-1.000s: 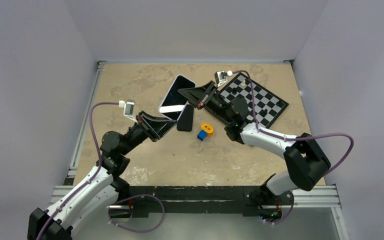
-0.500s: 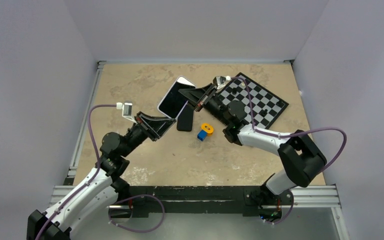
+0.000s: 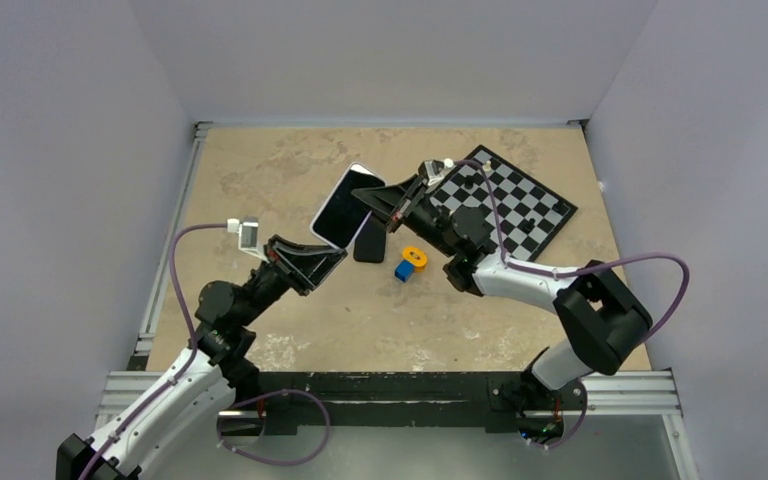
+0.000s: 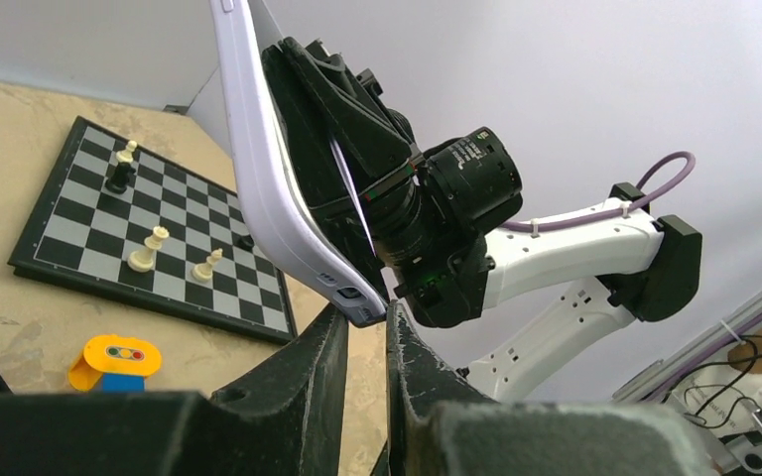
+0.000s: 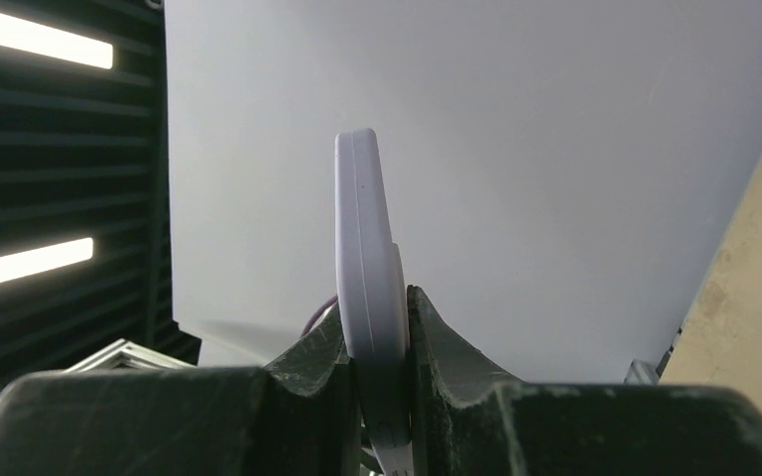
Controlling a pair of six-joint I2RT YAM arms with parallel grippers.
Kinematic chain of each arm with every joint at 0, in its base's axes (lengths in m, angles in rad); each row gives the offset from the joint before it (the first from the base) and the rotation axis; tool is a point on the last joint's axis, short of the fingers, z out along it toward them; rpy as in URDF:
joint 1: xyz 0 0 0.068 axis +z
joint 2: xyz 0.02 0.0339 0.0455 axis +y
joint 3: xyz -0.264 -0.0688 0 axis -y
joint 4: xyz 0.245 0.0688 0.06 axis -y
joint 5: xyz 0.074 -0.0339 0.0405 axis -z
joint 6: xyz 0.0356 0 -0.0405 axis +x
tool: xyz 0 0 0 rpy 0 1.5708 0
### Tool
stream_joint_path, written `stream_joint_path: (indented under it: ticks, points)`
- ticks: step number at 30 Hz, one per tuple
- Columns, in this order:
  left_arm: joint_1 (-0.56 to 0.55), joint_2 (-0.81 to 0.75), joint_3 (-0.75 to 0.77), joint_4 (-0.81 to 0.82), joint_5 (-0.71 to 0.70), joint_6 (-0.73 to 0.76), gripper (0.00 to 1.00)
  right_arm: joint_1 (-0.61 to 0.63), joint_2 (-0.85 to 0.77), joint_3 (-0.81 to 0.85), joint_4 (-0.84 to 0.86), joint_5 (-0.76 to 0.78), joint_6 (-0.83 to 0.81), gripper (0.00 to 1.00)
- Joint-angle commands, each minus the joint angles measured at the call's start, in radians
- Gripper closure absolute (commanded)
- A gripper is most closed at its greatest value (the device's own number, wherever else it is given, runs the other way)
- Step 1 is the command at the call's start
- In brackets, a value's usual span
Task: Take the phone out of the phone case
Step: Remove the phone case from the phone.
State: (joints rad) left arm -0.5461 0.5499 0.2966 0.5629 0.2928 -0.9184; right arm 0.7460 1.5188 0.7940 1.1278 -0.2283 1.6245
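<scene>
The phone in its pale lavender case (image 3: 340,207) is held up in the air, tilted, above the table's middle. My right gripper (image 3: 365,193) is shut on its upper right edge; in the right wrist view the case (image 5: 365,248) stands edge-on between the pads of that gripper (image 5: 377,307). My left gripper (image 3: 332,255) is at the phone's lower end. In the left wrist view the case's bottom corner (image 4: 362,302) sits pinched at the tips of that nearly closed gripper (image 4: 365,315). The screen faces up and left.
A black flat slab (image 3: 370,242) lies on the table under the phone. An orange and blue toy (image 3: 410,262) sits beside it. A chessboard (image 3: 520,200) with several pieces lies at the back right. Grey walls enclose the table.
The phone and both grippers have shifted a little nearer. The phone is still held in the air, clear of the black slab.
</scene>
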Motion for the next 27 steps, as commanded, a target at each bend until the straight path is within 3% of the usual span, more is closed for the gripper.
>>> stream_joint_path:
  ticks: [1,10,17,23,27]
  points:
    - [0.038,-0.004,-0.076,-0.239,-0.151,0.162,1.00,0.012,-0.080,0.070,0.375,-0.079,0.269,1.00]
    - [0.039,0.016,-0.052,-0.310,-0.252,0.163,1.00,0.015,-0.079,0.061,0.409,-0.080,0.311,1.00]
    - [0.039,-0.013,0.011,-0.367,-0.111,0.142,0.99,0.000,-0.066,0.056,0.412,-0.102,0.231,1.00]
    - [0.039,-0.144,0.189,-0.666,0.072,0.181,0.60,-0.071,-0.061,0.029,0.363,-0.192,0.089,1.00]
    - [0.040,-0.186,0.292,-0.750,0.187,0.196,0.47,-0.110,-0.090,0.009,0.234,-0.230,-0.029,1.00]
